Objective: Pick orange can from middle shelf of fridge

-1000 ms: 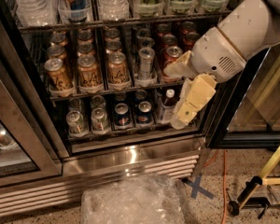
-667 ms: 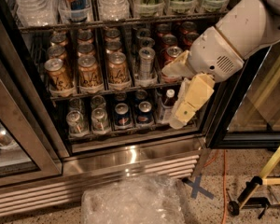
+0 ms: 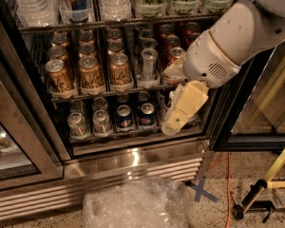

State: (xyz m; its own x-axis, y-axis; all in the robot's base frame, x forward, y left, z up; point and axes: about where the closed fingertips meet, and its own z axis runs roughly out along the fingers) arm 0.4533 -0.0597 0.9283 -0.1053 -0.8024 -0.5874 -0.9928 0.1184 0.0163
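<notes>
The orange-gold aluminium drink can carries dark script I cannot read. It stands in the front row on the dark wire middle shelf of the stainless steel glass-door fridge. Below is a speckled floor with a blue tape cross. The cream two-finger gripper hangs right of the can, a slim silver can between them. It is spread open.

The claw hangs before the fridge's right side; orange cans line the middle shelf.
</notes>
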